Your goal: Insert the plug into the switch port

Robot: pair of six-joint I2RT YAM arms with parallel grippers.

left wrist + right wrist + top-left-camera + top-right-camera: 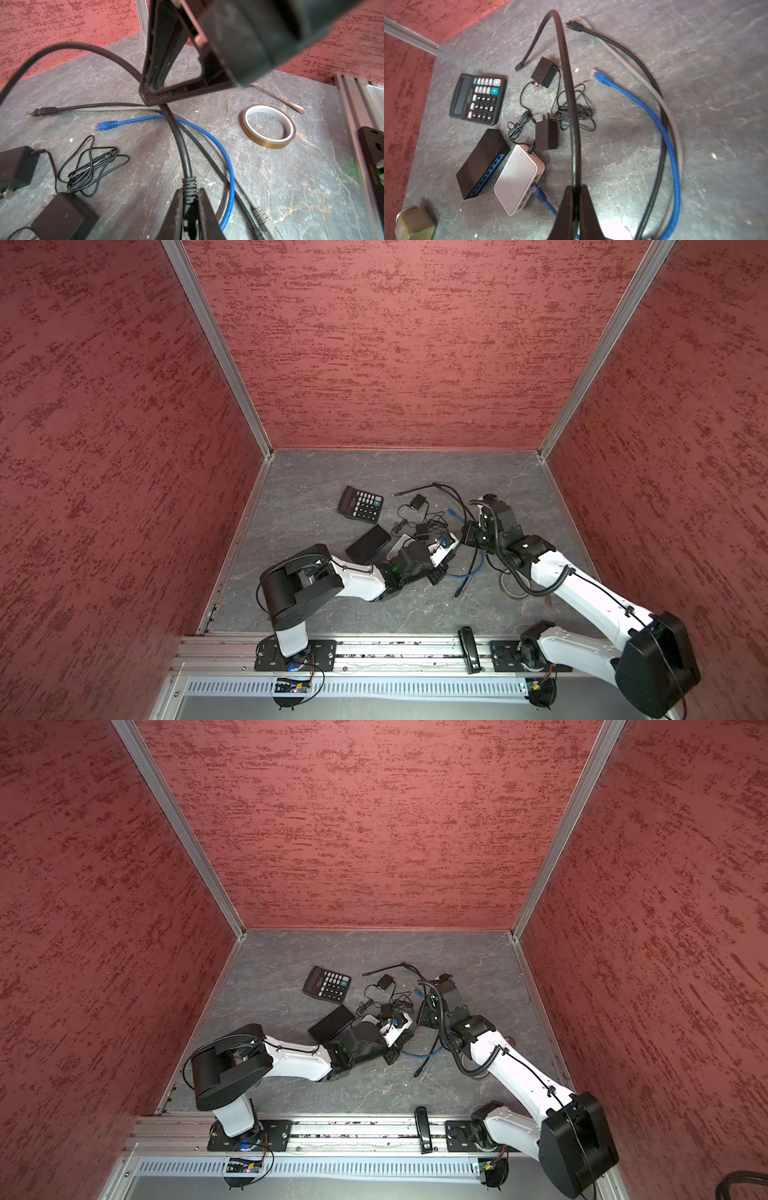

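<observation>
White arms (361, 583), black joints (291, 589)

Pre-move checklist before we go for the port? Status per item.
1. Left tool shut on black plug boot: ok.
2. Right tool shut on the same black cable: ok.
3. Plug tip and latch side: cannot tell, hidden inside the grip.
4. Plug lined up with a port: not ok; no switch shows in the left wrist view.
5. White switch ports beside the seated blue plug look free: ok.
6. Target switch, white or black switch: cannot tell.
</observation>
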